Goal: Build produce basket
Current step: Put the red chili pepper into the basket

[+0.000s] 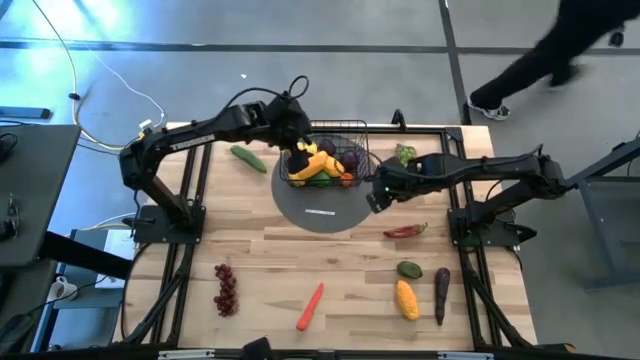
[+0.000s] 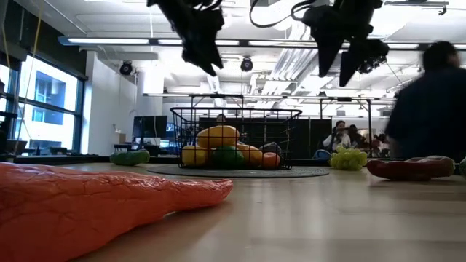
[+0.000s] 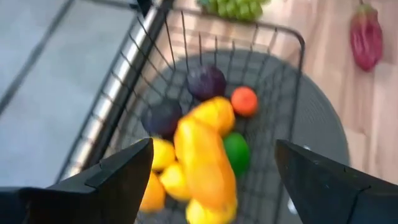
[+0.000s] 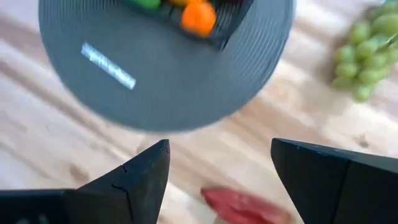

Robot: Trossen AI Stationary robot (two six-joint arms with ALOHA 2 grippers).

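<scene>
We read this as a robotics lab or open-plan office floor. In the low view we see ceiling strip lights (image 2: 109, 41), exposed white ducting, big windows (image 2: 45, 102) on one side, desks with monitors (image 2: 149, 127) and seated people (image 2: 339, 135) far back. In the high view a wooden table (image 1: 330, 270) on a black frame stands on grey concrete floor (image 1: 200, 30), white cables (image 1: 100, 90) trail across it, and a person (image 1: 560, 50) walks past. Toy produce instead of real food suggests a test setup.
</scene>
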